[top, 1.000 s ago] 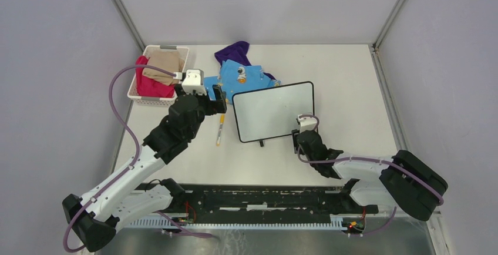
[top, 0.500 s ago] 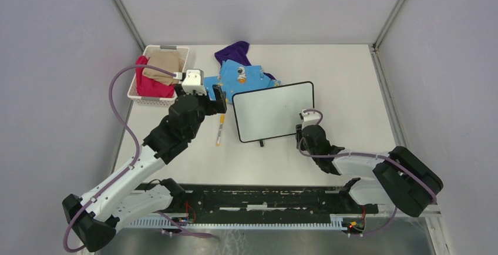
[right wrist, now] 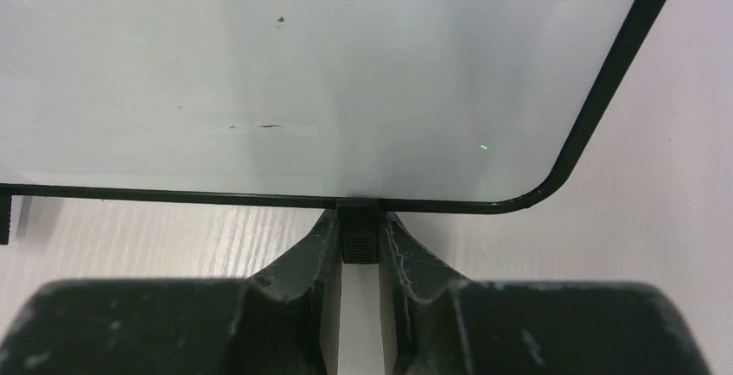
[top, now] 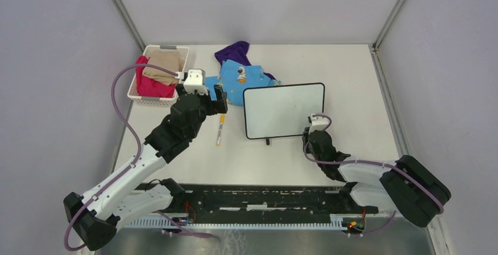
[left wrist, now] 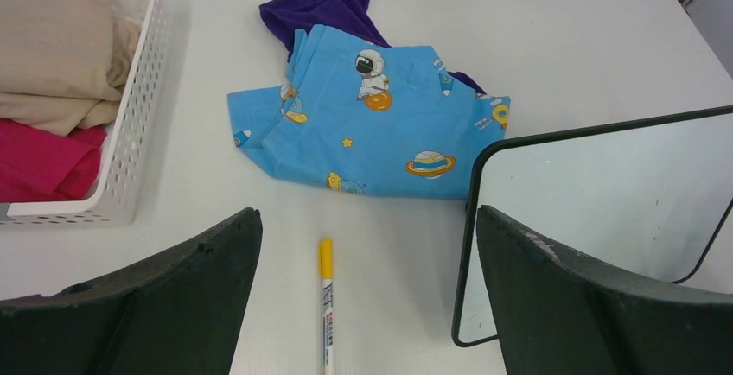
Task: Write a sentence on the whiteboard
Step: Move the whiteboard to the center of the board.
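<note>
The whiteboard (top: 285,111) stands upright in the middle of the table, white with a thin black frame. It also shows in the left wrist view (left wrist: 605,193) and the right wrist view (right wrist: 302,73). Its face is blank apart from a few tiny dark marks; no sentence shows on it. My right gripper (top: 315,130) (right wrist: 359,230) is shut on a little black foot (right wrist: 359,241) at the board's bottom edge, close to its right corner. A yellow-capped marker (top: 219,131) (left wrist: 326,306) lies on the table left of the board. My left gripper (top: 215,102) (left wrist: 367,215) is open and empty, above the marker.
A white basket (top: 157,52) (left wrist: 130,133) with beige and pink cloths stands at the back left. A blue space-print cloth (top: 241,76) (left wrist: 372,124) and a purple cloth (top: 234,50) (left wrist: 324,8) lie behind the board, the blue one partly hidden by its top left corner.
My right gripper has moved right with the board's foot in it. The board has slid right and turned squarer to the table's edge. The left arm has hardly moved.
</note>
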### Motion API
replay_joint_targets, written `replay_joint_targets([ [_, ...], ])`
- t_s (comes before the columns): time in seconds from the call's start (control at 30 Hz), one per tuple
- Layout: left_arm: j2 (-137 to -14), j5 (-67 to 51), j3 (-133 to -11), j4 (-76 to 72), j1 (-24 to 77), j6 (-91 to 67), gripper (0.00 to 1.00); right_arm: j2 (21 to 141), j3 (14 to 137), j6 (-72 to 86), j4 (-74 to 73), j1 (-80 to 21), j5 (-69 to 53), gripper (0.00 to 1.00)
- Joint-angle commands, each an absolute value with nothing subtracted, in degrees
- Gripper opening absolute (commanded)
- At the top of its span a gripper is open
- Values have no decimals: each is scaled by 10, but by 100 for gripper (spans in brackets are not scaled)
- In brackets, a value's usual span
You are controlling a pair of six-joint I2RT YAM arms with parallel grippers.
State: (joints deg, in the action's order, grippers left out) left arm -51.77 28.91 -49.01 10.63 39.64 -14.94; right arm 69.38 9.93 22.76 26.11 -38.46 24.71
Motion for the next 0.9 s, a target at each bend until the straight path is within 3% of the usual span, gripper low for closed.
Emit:
replay_joint_targets([
  [0.0, -520, 291, -512, 86, 398, -143, 98, 683, 78, 256, 246, -379, 268, 15],
  [0.27, -520, 292, -512, 88, 398, -145, 98, 695, 101, 256, 230, -380, 253, 24],
  [0.53, -519, 292, -511, 88, 398, -144, 99, 671, 109, 245, 195, -380, 255, 56],
  [0.73, -519, 303, -510, 89, 398, -138, 99, 575, 127, 226, 112, -380, 221, 77],
  [0.87, -520, 324, -507, 90, 398, -136, 100, 482, 139, 204, 31, -381, 173, 84],
])
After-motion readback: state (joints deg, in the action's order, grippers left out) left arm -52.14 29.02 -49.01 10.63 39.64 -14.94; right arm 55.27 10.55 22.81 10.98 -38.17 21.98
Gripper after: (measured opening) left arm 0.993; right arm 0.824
